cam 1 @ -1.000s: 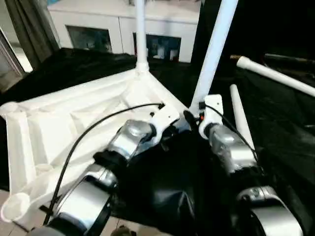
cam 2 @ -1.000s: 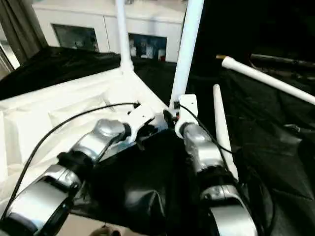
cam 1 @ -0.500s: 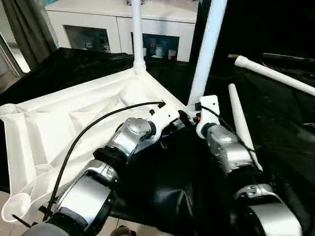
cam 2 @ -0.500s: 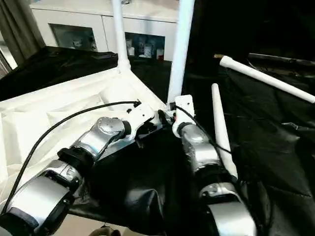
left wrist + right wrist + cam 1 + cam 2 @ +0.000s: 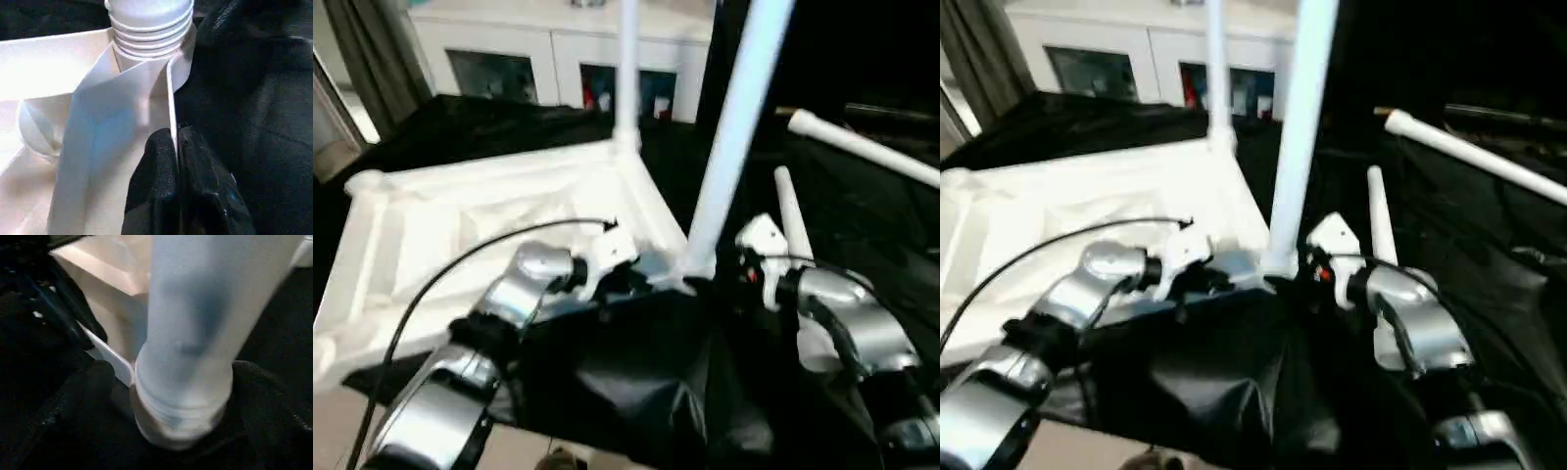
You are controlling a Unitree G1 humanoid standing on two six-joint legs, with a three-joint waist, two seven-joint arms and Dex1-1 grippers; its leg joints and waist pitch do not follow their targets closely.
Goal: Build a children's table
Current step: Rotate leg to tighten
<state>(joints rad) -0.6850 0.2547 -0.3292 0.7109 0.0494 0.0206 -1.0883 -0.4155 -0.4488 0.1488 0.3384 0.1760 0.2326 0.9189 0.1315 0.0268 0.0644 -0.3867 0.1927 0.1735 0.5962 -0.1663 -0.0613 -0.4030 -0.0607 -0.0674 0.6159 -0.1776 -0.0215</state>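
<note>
The left claw (image 5: 177,161) pinches the thin rim of the upturned tabletop (image 5: 460,211). The right claw (image 5: 166,382) stands wide around the upright leg (image 5: 734,137) at its socket.

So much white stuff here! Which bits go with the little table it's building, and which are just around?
Part of the job:
- upturned tabletop
- near leg standing in its corner
- far leg, also upright
- two loose legs lying on the black cloth

Just around:
- black cloth
- white cabinet behind
- grey curtain
</note>
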